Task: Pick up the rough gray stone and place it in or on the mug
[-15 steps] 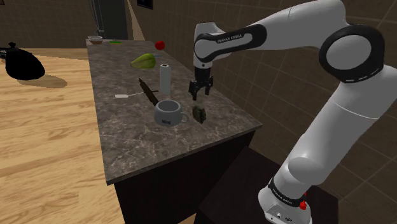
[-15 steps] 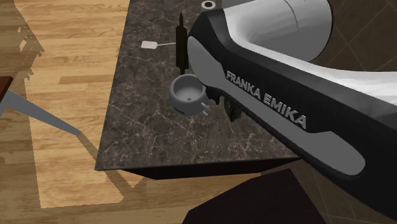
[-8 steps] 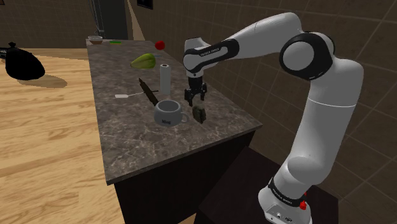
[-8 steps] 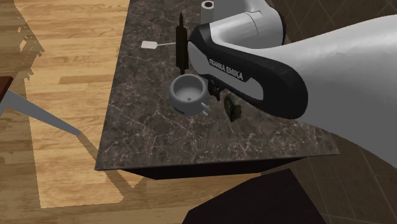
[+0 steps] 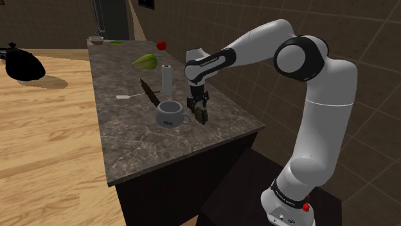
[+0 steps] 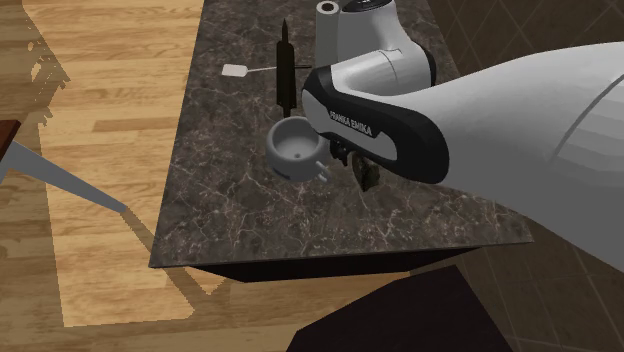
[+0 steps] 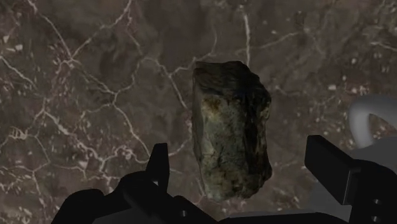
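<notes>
**Three cameras, one counter end**

Shoulder: beside and behind the stand [image 5: 287, 204], mid-range, looking down over the counter [image 5: 128, 144]. Second exterior: higher and closer, looking steeply down past the arm [image 6: 520, 130] at the same counter end. Wrist: very near, facing the countertop. All three share the stone [image 5: 202, 114] [image 6: 368, 176] [image 7: 232, 146] and mug [image 5: 170, 114] [image 6: 297, 146] [image 7: 360, 124].

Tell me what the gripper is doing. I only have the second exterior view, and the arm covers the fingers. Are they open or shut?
Observer: Open. In the wrist view the gripper has one finger on each side of the stone, and neither touches it.
Operator: Is the stone lifted?
Observer: No. The shoulder view shows it lying on the counter beside the mug, with the gripper low over it.
Operator: What lies farther along the counter, past my top edge?
Observer: A green thing and, beyond it, a small red thing.
</notes>
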You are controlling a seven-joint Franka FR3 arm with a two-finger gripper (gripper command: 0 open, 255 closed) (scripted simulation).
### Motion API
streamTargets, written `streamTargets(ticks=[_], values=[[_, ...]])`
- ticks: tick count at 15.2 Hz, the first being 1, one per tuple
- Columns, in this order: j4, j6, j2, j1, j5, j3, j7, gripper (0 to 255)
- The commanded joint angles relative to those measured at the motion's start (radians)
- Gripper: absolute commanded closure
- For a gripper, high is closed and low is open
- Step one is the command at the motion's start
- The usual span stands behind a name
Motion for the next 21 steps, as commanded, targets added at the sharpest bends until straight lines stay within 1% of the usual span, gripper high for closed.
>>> streamTargets(ticks=[1, 8, 9, 18, 21], values=[[-0.007, 0.015, 0.008, 0.001, 0.0, 0.001, 0.003, 0], [-0.006, 0.015, 0.008, 0.001, 0.0, 0.001, 0.003, 0], [-0.006, 0.015, 0.008, 0.001, 0.0, 0.001, 0.003, 255], [-0.006, 0.015, 0.008, 0.001, 0.0, 0.001, 0.003, 255], [0.009, -0.02, -0.011, 0.001, 0.001, 0.001, 0.0, 255]])
